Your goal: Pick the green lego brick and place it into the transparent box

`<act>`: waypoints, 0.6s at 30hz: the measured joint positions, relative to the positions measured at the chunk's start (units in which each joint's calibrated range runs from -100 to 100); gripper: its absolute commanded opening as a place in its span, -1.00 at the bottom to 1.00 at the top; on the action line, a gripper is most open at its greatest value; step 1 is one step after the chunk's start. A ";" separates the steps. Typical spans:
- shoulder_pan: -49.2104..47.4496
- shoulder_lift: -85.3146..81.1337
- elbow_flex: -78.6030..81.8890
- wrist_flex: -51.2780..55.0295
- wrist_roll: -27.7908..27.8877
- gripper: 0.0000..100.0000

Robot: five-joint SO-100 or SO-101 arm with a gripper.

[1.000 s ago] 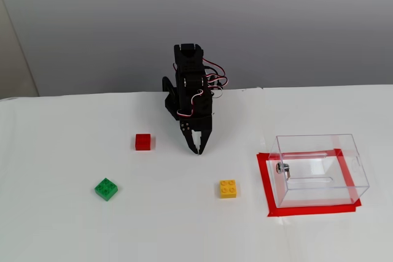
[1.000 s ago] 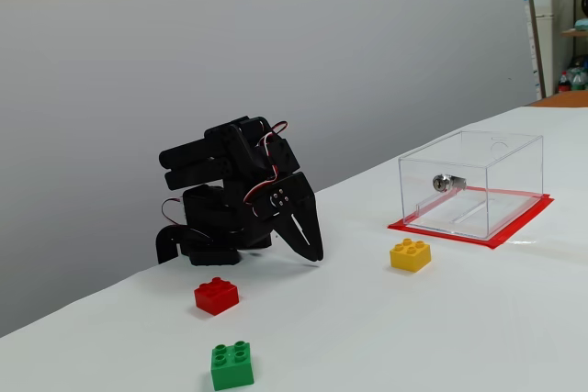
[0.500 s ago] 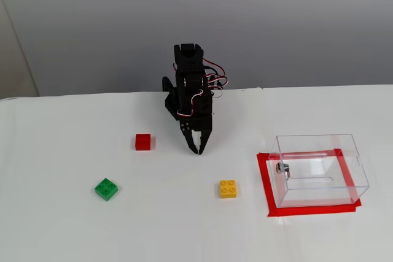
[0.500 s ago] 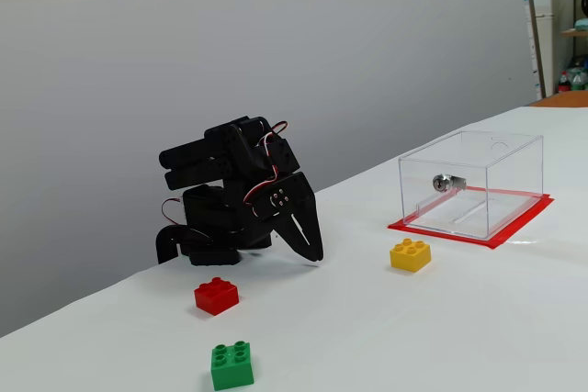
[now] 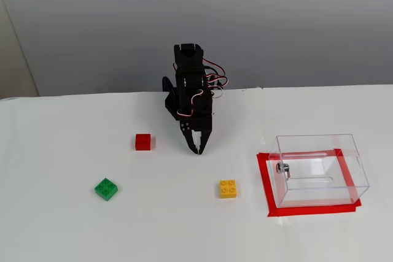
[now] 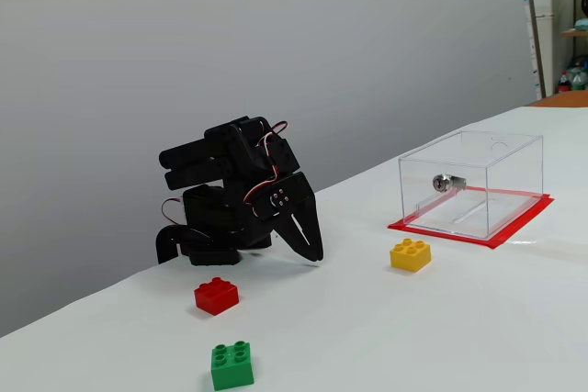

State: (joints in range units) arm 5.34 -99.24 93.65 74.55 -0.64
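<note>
Nothing has moved: the black two-finger gripper (image 5: pixel 198 149) stays clenched and empty, tips down near the white worktop's (image 5: pixel 73 145) back edge. Front-left sits the small glossy green studded plastic brick (image 5: pixel 106 189); the clear thin-walled plastic box (image 5: pixel 319 170) stands by the right edge.

Folded black arm at 9 o'clock of centre; gripper (image 6: pixel 315 259) tip down at the white table (image 6: pixel 441 319), jaws together. Green lego brick (image 6: pixel 231 364) at 7 o'clock, transparent box (image 6: pixel 472 184) at 3 o'clock on red tape (image 6: pixel 496 235).
</note>
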 measured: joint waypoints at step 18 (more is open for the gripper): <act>4.59 0.25 -4.24 -4.54 0.00 -0.97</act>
State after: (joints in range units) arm 9.94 -98.99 89.41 70.01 -0.64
